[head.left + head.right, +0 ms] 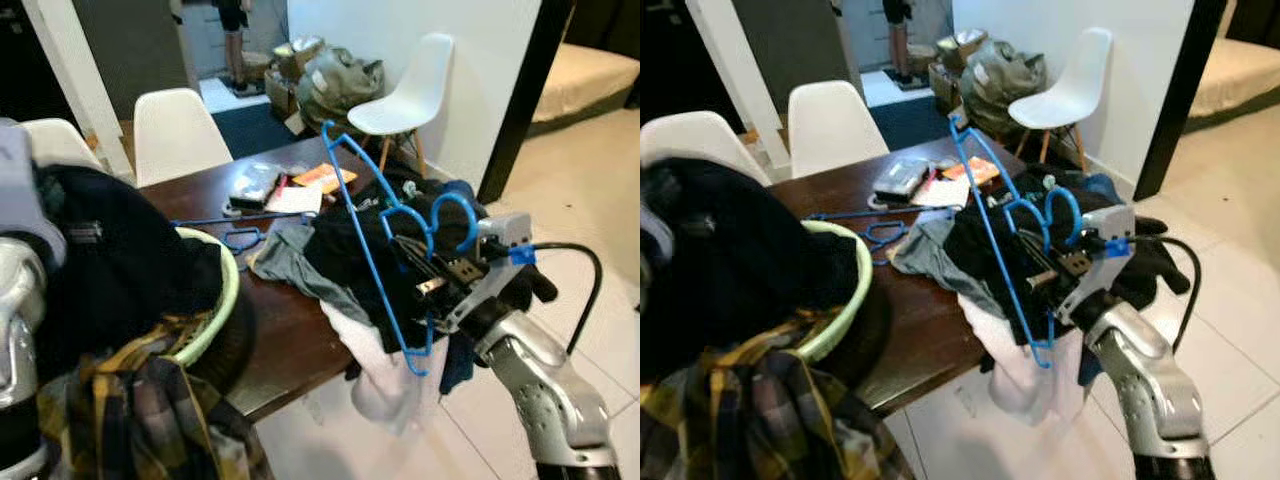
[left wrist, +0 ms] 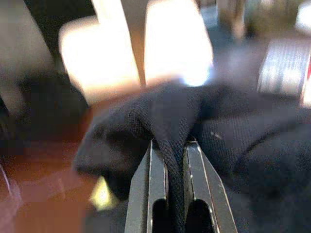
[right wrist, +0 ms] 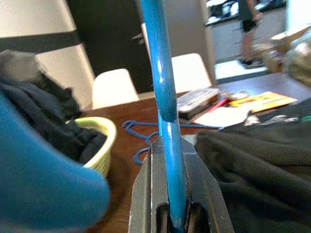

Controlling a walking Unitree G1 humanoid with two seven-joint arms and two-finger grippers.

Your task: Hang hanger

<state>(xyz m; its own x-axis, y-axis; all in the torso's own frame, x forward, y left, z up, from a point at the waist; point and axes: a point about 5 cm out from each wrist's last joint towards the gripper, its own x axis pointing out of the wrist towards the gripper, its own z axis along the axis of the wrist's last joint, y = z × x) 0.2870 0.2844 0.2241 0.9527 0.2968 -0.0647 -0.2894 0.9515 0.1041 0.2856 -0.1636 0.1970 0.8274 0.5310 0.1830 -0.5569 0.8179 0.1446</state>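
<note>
A blue plastic hanger point(image 1: 368, 235) is held tilted above the right end of the brown table point(image 1: 290, 335), with my right gripper point(image 1: 420, 265) shut on its upper part, beside the hook. The right wrist view shows that hanger's upper part clamped between the jaws. Under it lies a pile of dark and grey clothes point(image 1: 340, 255). My left gripper point(image 2: 176, 160) is shut on a fold of a black garment point(image 2: 170, 116). That black garment point(image 1: 110, 250) bulks over a yellow-green basket point(image 1: 228, 290) at the near left. A second blue hanger point(image 1: 225, 232) lies flat on the table.
White chairs stand behind the table point(image 1: 180, 130) and at the far right point(image 1: 410, 95). Papers and a packet point(image 1: 285, 190) lie on the far side of the table. A plaid cloth point(image 1: 130, 420) hangs low at the left. A person point(image 1: 233, 40) stands in the far doorway. White tiled floor point(image 1: 590, 220) opens to the right.
</note>
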